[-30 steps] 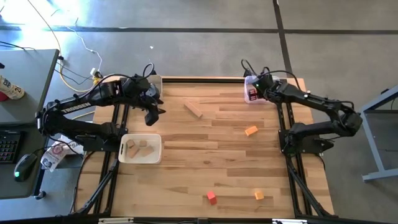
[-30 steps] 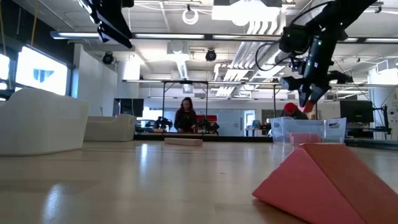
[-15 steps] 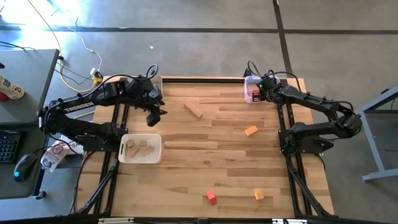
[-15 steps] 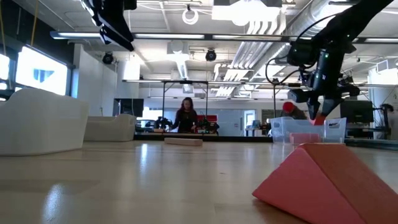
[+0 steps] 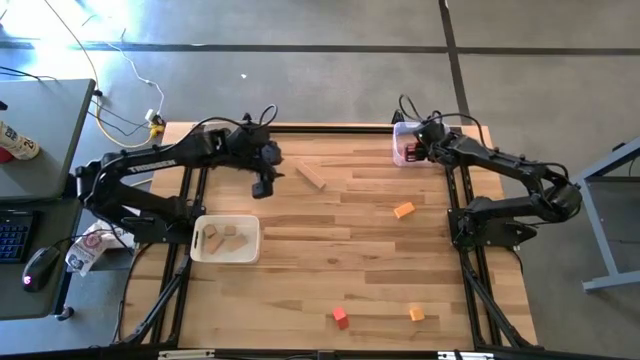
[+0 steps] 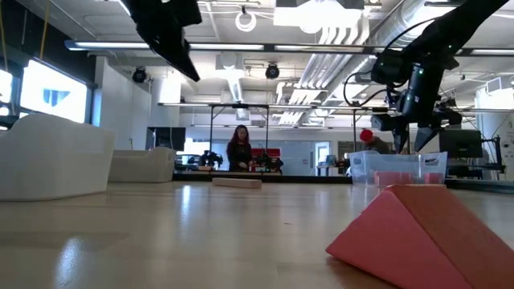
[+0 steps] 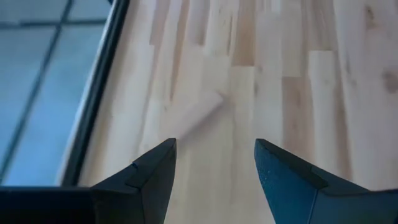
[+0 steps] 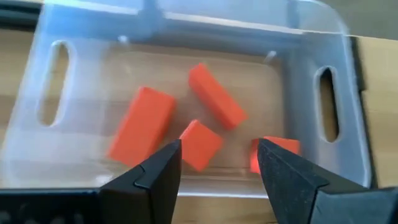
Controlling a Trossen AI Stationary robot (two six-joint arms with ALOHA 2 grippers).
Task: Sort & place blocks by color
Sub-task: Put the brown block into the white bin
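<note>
My right gripper (image 8: 219, 146) hangs open just above the clear bin (image 5: 402, 131) at the table's far right. Several red blocks (image 8: 142, 134) lie on the bin's floor below it, and nothing is between its fingers. My left gripper (image 7: 215, 144) is open in the air over the far left part of the table. A light-wood plank (image 5: 311, 176) lies flat on the table just to its right, blurred ahead of the fingers in the left wrist view (image 7: 199, 112). An orange block (image 5: 403, 210) lies mid-right.
A white bin (image 5: 226, 238) holding light-wood blocks stands at the left. A red block (image 5: 340, 317) and an orange block (image 5: 416, 314) lie near the front edge. The red block fills the low view's foreground (image 6: 418, 233). A person (image 6: 239, 148) stands in the room beyond.
My right gripper has moved down over the clear bin and opened. The red block it held has dropped into the bin among the others. My left gripper has swung toward the table's right, toward the plank, staying open.
</note>
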